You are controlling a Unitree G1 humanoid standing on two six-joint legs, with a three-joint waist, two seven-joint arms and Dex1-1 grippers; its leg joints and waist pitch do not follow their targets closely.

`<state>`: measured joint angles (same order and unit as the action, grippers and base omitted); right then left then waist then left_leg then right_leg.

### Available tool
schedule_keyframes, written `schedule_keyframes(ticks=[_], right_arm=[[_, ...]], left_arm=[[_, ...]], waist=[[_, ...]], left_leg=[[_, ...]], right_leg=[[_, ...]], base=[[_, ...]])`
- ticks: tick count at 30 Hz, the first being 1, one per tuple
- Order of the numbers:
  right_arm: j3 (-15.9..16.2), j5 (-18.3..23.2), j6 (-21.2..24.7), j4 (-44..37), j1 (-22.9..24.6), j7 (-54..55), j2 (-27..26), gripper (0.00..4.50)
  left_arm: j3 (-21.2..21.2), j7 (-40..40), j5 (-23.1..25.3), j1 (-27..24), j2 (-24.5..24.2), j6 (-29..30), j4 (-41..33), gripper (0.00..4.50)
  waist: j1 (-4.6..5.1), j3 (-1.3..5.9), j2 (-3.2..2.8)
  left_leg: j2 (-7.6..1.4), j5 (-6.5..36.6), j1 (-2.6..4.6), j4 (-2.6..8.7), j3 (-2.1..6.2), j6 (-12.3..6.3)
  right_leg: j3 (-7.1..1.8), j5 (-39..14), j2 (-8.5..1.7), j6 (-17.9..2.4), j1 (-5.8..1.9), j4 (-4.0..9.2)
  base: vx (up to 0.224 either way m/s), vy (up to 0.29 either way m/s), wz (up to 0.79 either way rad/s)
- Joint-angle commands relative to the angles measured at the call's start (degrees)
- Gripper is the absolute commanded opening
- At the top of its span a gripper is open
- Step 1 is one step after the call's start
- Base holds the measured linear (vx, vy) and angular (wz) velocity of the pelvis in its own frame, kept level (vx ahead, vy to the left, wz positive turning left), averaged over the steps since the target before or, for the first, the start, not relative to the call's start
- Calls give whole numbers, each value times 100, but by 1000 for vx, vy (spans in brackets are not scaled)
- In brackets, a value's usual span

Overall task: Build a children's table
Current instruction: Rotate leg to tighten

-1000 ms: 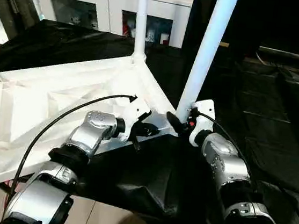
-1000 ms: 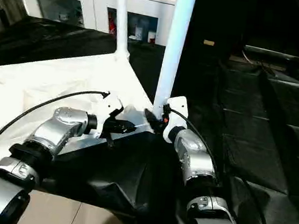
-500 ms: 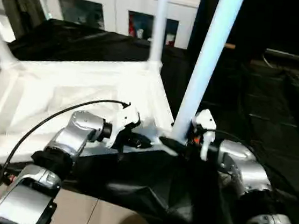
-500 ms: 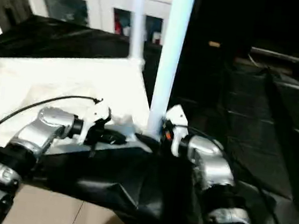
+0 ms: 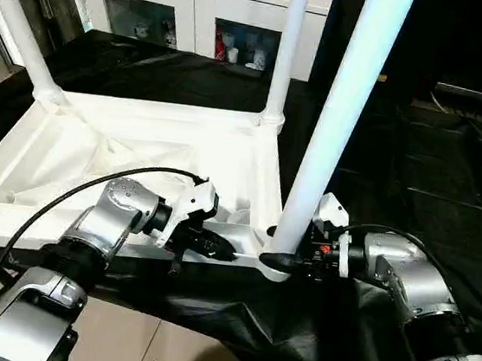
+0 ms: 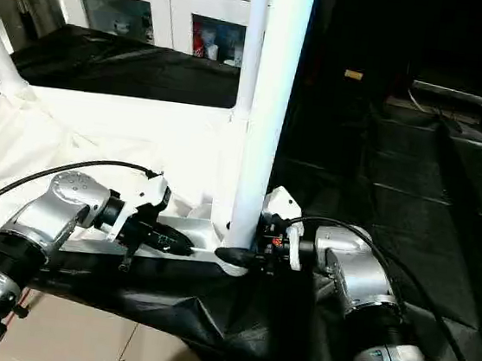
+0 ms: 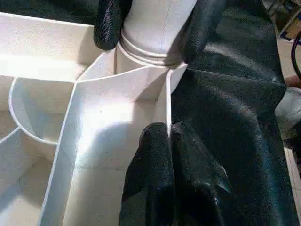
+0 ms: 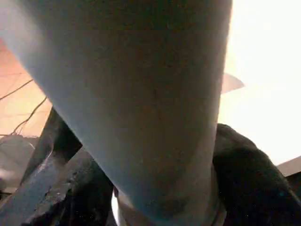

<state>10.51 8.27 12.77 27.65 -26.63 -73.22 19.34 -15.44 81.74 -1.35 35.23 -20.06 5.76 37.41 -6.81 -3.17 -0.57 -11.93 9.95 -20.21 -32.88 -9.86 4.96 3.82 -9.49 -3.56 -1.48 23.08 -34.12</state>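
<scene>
1. Head views: the children's table top lies upside down on a counter draped in black cloth, ribbed underside up. Three legs stand in corner sockets: a near leg, a far leg and a far-left leg. A white cabinet stands behind. The right end effector reaches in level at the foot of the near leg, one black finger on each side of it.

2. Left wrist view: the left end effector is closed, its fingertips pinched on the thin wall of the top's rim, just short of the near socket. Judgement: it is steadying the top.

3. Right wrist view: the near leg sits between the right fingers, which straddle it just above the socket collar; whether they press it or merely bracket it, I cannot tell.

4. Judgement: the step in hand is seating the near leg. The next move calls for turning the leg in its socket to screw it in, with the rim held against tipping.
</scene>
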Motion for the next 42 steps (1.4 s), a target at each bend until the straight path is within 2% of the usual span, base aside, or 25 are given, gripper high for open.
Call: schedule_keyframes(ticks=[1, 3, 5, 6, 8, 9, 10, 11, 13, 15, 18, 19, 21, 23, 24, 25, 27, 28, 29, 31, 32, 34, 35, 36, 42], right_arm=[[441, -79, 53, 86, 75, 47, -348, 266], [354, -80, 19, 165, 68, 223, -429, 259], [-43, -137, -67, 570, -58, 1298, -811, 255], [-118, -141, -75, 651, -85, 1516, -893, 253], [-157, -148, -73, 700, -102, 1651, -944, 251], [-278, -187, -79, 897, -182, 2125, -1094, 251], [-553, -226, -118, 1320, -365, 3139, -1425, 250], [-553, -226, -118, 1320, -365, 3139, -1425, 250], [-808, -277, -227, 1730, -555, 4085, -1791, 250], [-827, -348, -398, 1838, -608, 4277, -1961, 250], [-575, -536, -720, 1803, -592, 4077, -2041, 250], [-533, -545, -753, 1794, -589, 4023, -2053, 306], [-610, -449, -726, 1802, -609, 3986, -2106, 319], [-613, -495, -819, 1797, -620, 4018, -2078, 326], [-576, -559, -896, 1769, -609, 4052, -2032, 357], [-567, -571, -918, 1750, -600, 4055, -2012, 357], [-517, -640, -1013, 1562, -512, 4065, -1863, 357], [-509, -654, -1032, 1384, -425, 4023, -1756, 357], [-515, -638, -1034, 1178, -322, 3949, -1643, 357], [-537, -514, -914, 469, 58, 3623, -1288, 357], [-559, -444, -847, 157, 228, 3488, -1140, 357], [-688, -247, -650, -508, 595, 3218, -890, 357], [-745, -140, -552, -749, 724, 3125, -826, 357], [-765, -79, -526, -913, 815, 3067, -775, 357], [-715, 268, -144, -1838, 1309, 2858, -533, 357]], left_arm=[[77, -411, -155, 169, 308, -124, -222, 0], [134, -579, -140, 199, 361, -88, -165, 0], [347, -1241, -118, 328, 589, -58, 51, 0], [396, -1401, -113, 362, 646, -53, 104, 0], [423, -1509, -101, 387, 684, -53, 139, 0], [461, -1803, -46, 451, 774, -49, 227, 0], [521, -2471, 92, 604, 960, -38, 437, 0], [521, -2471, 92, 604, 960, -38, 437, 0], [652, -3173, 160, 788, 1207, -18, 679, 0], [702, -3425, 207, 861, 1323, -76, 775, 0], [642, -3444, 284, 878, 1372, -268, 818, 0], [612, -3425, 302, 874, 1370, -317, 821, 0], [522, -3282, 342, 842, 1341, -471, 819, 0], [451, -3155, 380, 800, 1303, -678, 844, 0], [434, -3131, 395, 785, 1287, -766, 863, 0], [429, -3117, 395, 779, 1281, -788, 865, 0], [409, -3067, 404, 745, 1241, -877, 879, 0], [407, -3069, 420, 732, 1221, -913, 890, 0], [405, -3072, 436, 721, 1201, -950, 906, 0], [426, -3066, 455, 699, 1168, -1027, 947, 0], [432, -3039, 452, 687, 1156, -1056, 952, 0], [450, -2973, 457, 668, 1140, -1185, 995, 0], [457, -2950, 453, 658, 1131, -1235, 1006, 0], [460, -2890, 428, 645, 1127, -1230, 1002, 0], [437, -2728, 313, 548, 1099, -1395, 967, 0]], waist=[[11, 382, 14], [22, 368, 26], [39, 356, 28], [87, 348, 25], [100, 340, 27], [116, 339, 30], [185, 347, 19], [185, 347, 19], [241, 348, 20], [232, 352, 34], [210, 369, 33], [206, 370, 36], [188, 384, 37], [187, 386, 30], [181, 388, 28], [185, 389, 25], [181, 378, 24], [187, 377, 78], [166, 367, 54], [132, 381, 68], [125, 374, 75], [110, 364, 78], [87, 376, 59], [102, 378, 77], [92, 359, 75]], left_leg=[[-141, 1250, 29, 354, 3, -234], [-131, 1356, 44, 357, 0, -195], [-125, 1401, 53, 355, -4, -153], [-102, 1531, 54, 378, 29, -40], [-101, 1624, 84, 379, 28, -59], [-104, 1612, 64, 388, 36, -62], [-100, 1649, 60, 398, 51, 14], [-100, 1649, 60, 398, 51, 14], [-78, 1666, 70, 389, 53, 67], [-65, 1611, 65, 367, 32, -44], [-76, 1440, 35, 368, 22, -143], [-79, 1402, 29, 368, 18, -158], [-84, 1247, 16, 361, 13, -203], [-87, 1216, 6, 362, 14, -207], [-89, 1225, 15, 363, 14, -196], [-93, 1234, 25, 363, 8, -192], [-95, 1275, 19, 373, 10, -187], [-92, 1275, 19, 371, 2, -199], [-95, 1268, 24, 379, 9, -218], [-110, 1286, 61, 360, -12, -265], [-103, 1224, 24, 367, -2, -301], [-97, 1181, -1, 367, 1, -365], [-105, 1160, 14, 361, 3, -386], [-96, 1170, -5, 360, 2, -390], [-95, 1306, 6, 371, 13, -351]], right_leg=[[-243, -1654, -429, -1091, -290, 415], [-239, -1922, -437, -1028, -276, 448], [-247, -2101, -441, -981, -248, 473], [-215, -2471, -451, -876, -264, 503], [-223, -2706, -451, -754, -242, 550], [-225, -2687, -448, -743, -254, 543], [-215, -2631, -438, -763, -242, 527], [-215, -2631, -438, -763, -242, 527], [-213, -2731, -447, -706, -227, 552], [-224, -2639, -450, -721, -229, 569], [-239, -2235, -437, -800, -253, 522], [-241, -2145, -433, -816, -259, 511], [-250, -1770, -425, -931, -280, 460], [-249, -1642, -430, -971, -290, 446], [-250, -1620, -436, -986, -291, 442], [-253, -1599, -430, -998, -285, 438], [-253, -1640, -437, -989, -296, 445], [-252, -1675, -431, -961, -297, 453], [-254, -1750, -430, -913, -299, 461], [-273, -1661, -422, -898, -266, 455], [-269, -1588, -421, -903, -303, 445], [-269, -1544, -410, -839, -323, 449], [-276, -1547, -424, -812, -317, 451], [-264, -1558, -419, -837, -318, 449], [-249, -2133, -429, -685, -284, 524]], base=[[0, 0, 0], [0, 0, 0], [0, 0, 0], [0, 0, 0], [0, 0, 0], [0, 0, 0], [0, 0, 0], [0, 0, 0], [0, 0, 0], [0, 0, 0], [0, 0, 0], [0, 0, 0], [0, 0, 0], [0, 0, 0], [0, 0, 0], [0, 0, 0], [0, 0, 0], [0, 0, 0], [0, 0, 0], [0, 0, 0], [0, 0, 0], [0, 0, 0], [0, 0, 0], [0, 0, 0], [0, 0, 0]])
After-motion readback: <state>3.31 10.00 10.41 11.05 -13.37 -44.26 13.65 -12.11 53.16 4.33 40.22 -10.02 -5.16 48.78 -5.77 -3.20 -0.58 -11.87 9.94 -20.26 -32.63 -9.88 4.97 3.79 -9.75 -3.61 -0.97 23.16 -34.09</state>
